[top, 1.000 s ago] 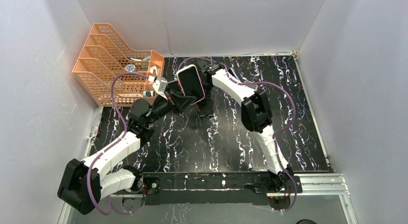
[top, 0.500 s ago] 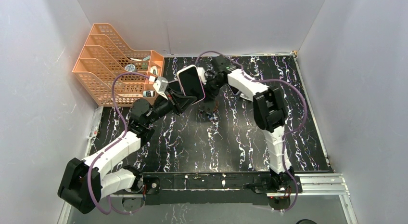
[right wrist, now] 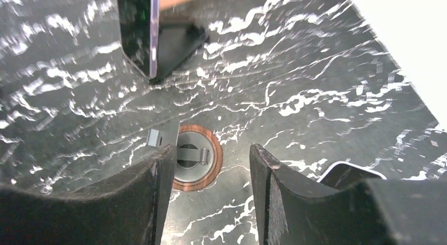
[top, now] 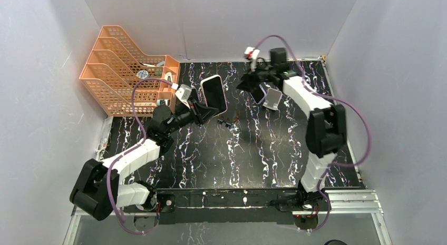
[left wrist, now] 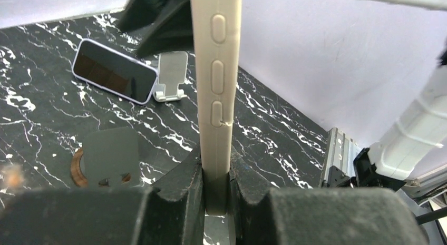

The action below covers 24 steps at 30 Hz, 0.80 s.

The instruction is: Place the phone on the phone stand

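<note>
Left gripper (left wrist: pixel 216 184) is clamping cream-cased phone (left wrist: pixel 216 71) upright.
Right gripper (right wrist: pixel 211 155), jaws apart, is hovering over round copper-ringed stand (right wrist: pixel 188 159) on black marbled bench (right wrist: pixel 316 97).

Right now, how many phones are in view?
3: one cream-cased phone clamped in the left fingers, one lavender-rimmed phone lying flat on the black marbled table, one purple-edged phone propped on a black stand by the orange trays. More could hide in the orange trays.

Black white-veined table (top: pixel 237 155), orange file rack (top: pixel 113 71), cream phone (left wrist: pixel 216 71)
</note>
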Each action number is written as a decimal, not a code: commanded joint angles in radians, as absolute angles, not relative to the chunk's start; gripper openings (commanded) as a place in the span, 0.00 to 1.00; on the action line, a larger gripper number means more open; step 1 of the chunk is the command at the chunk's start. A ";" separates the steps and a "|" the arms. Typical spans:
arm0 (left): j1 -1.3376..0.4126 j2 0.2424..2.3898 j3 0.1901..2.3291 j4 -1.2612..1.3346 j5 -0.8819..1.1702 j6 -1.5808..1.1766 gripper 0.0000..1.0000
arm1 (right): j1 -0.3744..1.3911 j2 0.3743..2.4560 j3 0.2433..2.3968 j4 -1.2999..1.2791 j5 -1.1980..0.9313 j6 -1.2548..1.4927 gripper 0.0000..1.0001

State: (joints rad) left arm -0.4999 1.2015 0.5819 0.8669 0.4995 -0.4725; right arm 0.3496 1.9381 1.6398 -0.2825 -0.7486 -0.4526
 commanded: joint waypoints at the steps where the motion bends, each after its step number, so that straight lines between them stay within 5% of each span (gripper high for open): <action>1: -0.495 1.246 0.616 0.996 0.547 -0.457 0.00 | 0.244 1.680 1.385 0.257 -1.025 -0.176 0.61; 7: -0.495 1.293 0.640 1.015 0.593 -0.444 0.00 | 0.229 1.603 1.292 0.301 -1.208 -0.122 0.61; 11: -0.495 1.306 0.637 1.031 0.604 -0.447 0.00 | 0.215 1.630 1.243 0.669 -1.398 0.213 0.61; 24: -0.514 1.402 0.663 1.125 0.674 -0.509 0.00 | 0.287 1.766 1.350 1.031 -1.452 0.510 0.61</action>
